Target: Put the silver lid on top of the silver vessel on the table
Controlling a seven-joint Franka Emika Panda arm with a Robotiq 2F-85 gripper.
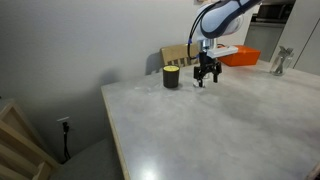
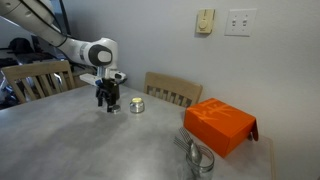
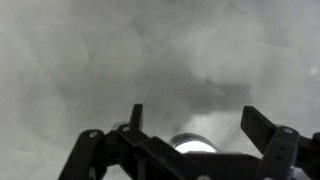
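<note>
Pale grey and faintly marbled, the table (image 1: 200,130) fills both exterior views, with a plain wall behind it and a wooden chair (image 2: 170,90) at its far edge. We see the gripper (image 2: 108,100) hanging low over the tabletop, pointing straight down. In the wrist view its jaws stand wide apart. The lid (image 3: 195,147) shows there as a bright round patch low between the two fingers (image 3: 135,118), and as far as we can tell neither finger touches it. That view is blurred, so we cannot say whether the lid lies flat on the table. The vessel (image 2: 137,104) sits upright on the table just beside the gripper, its mouth uncovered, on the side toward an orange box (image 2: 218,125). In an exterior view a black cup (image 1: 171,77) stands near the gripper but apart from it. We can make out the lid in one exterior view, as a small silver disc under the gripper.
</note>
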